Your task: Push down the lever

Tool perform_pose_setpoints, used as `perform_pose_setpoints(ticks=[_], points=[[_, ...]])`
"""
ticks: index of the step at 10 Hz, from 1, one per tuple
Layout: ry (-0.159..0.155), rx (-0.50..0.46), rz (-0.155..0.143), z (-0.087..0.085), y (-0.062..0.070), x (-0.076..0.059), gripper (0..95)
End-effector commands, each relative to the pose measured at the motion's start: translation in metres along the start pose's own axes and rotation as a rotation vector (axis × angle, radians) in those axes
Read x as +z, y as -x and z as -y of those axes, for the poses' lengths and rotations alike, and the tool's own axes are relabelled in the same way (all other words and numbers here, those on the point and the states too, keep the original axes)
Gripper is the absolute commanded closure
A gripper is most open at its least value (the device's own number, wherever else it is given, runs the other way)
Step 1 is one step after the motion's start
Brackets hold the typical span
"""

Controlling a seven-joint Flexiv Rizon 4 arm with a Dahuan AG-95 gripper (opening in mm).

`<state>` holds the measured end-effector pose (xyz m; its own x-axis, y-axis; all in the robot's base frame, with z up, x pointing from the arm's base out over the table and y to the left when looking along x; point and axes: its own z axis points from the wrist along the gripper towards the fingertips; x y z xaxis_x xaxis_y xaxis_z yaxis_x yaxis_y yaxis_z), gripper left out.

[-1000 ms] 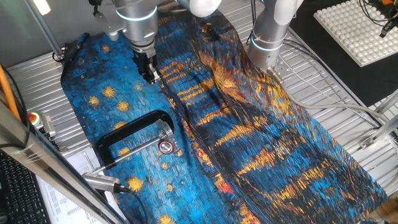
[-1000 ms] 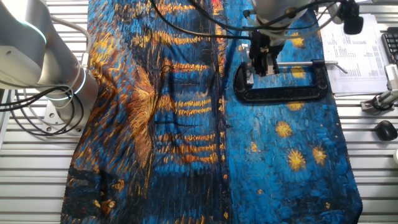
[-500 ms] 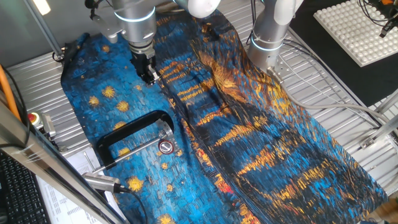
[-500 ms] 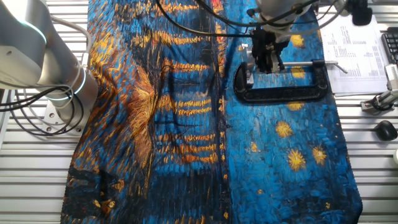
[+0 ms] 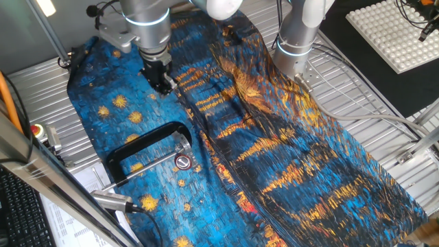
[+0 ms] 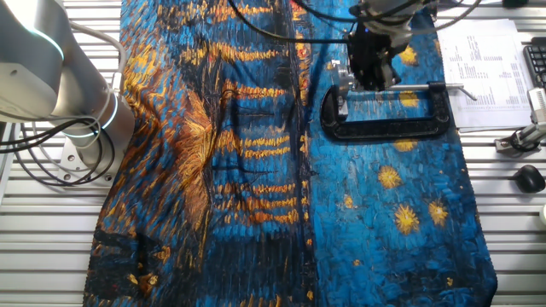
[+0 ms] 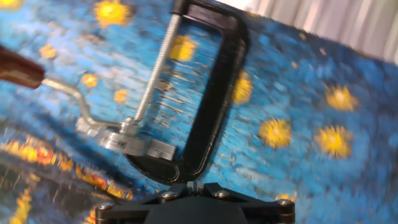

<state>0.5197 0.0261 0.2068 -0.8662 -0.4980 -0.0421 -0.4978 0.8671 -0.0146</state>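
A black C-shaped clamp (image 5: 147, 154) lies on the blue starry cloth, and also shows in the other fixed view (image 6: 388, 128) and the hand view (image 7: 214, 99). The lever (image 7: 65, 93) is a thin bent silver rod with a red cap (image 7: 15, 67). It rises from the clamp's screw end toward the hand camera. In one fixed view it shows only as a small round red-centred spot (image 5: 183, 162). My gripper (image 5: 162, 82) hangs well above the clamp, touching nothing. It is shut and empty (image 7: 193, 185). In the other fixed view the gripper (image 6: 373, 75) hides the lever.
A second arm's base (image 5: 298, 41) stands on the metal table beside the orange part of the cloth (image 5: 274, 137). A white pegboard (image 5: 394, 31) lies at the far right. Papers (image 6: 486, 60) and a black knob (image 6: 529, 179) sit beside the clamp. A metal probe (image 5: 113, 200) lies near the clamp.
My gripper has risen a little and drifted slightly sideways above the clamp. The clamp and lever have not moved.
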Motion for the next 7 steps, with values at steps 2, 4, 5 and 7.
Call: perform_pose_setpoints(ticks=[2,4,5,7], points=[[0.013,-0.354,0.054,-0.014,0.018,-0.006,95.0],[0.039,-0.431,0.105,-0.023,0.024,-0.005,95.0],[0.043,-0.507,0.123,-0.026,0.029,-0.006,95.0],[0.059,-0.563,0.149,-0.030,0.037,-0.010,95.0]])
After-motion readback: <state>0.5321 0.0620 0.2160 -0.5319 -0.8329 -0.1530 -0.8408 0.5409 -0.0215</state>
